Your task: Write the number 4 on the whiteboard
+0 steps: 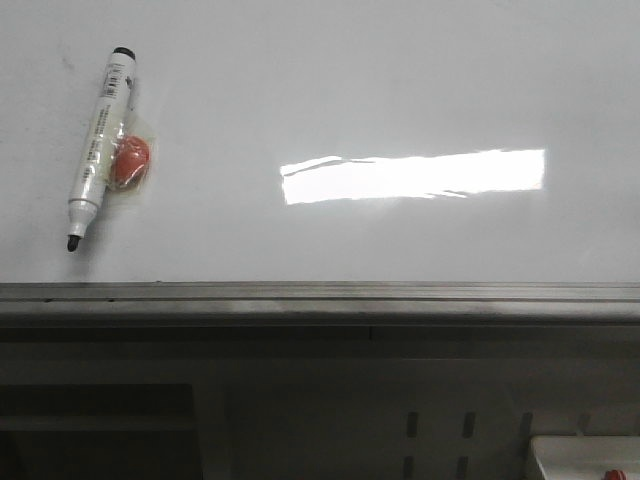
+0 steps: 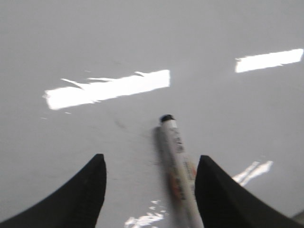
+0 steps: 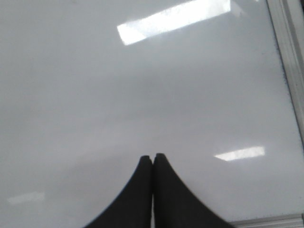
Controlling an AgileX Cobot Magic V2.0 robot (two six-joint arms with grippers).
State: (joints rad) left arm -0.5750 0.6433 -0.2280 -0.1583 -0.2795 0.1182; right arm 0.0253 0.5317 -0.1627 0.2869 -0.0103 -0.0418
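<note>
The whiteboard fills the front view, glossy white with a bright rectangular reflection and a grey metal lower frame. No number 4 shows on it. A white marker with a black tip and black end lies on the board at the far left, beside a red-orange blob under clear tape. My left gripper is open above the board, and the marker lies between its fingers, close to one of them. My right gripper is shut and empty over bare board. Neither gripper shows in the front view.
The board's grey metal frame runs along the front edge, with dark space and a perforated panel below. A white box with a red part sits at the lower right. The frame edge also shows in the right wrist view.
</note>
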